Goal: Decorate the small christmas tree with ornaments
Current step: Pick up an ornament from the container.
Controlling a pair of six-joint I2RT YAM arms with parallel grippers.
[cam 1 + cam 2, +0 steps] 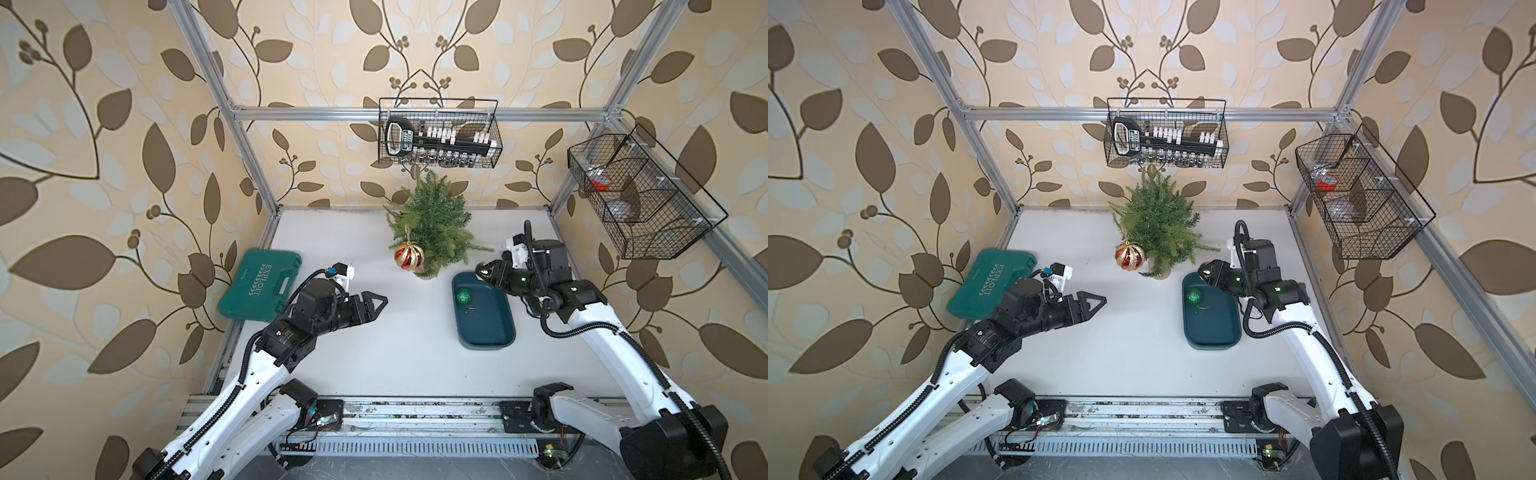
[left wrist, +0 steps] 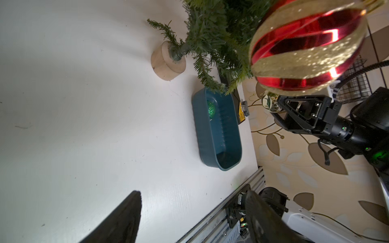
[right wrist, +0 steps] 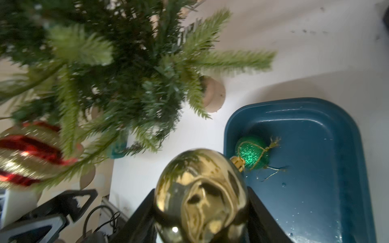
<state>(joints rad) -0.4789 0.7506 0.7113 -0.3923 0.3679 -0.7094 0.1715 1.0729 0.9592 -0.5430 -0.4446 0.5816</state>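
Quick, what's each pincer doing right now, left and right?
Left pincer: open, holding nothing.
Right pincer: closed on the gold ball.

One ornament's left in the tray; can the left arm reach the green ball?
Probably yes: the left tool is open and empty, nothing stands between it and the green ball in the tray, though the right tool hovers close by.

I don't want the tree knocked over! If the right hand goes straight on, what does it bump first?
Probably the tree, at its low branches: the right hand, holding the gold ball, points at them. Its height is hard to judge.
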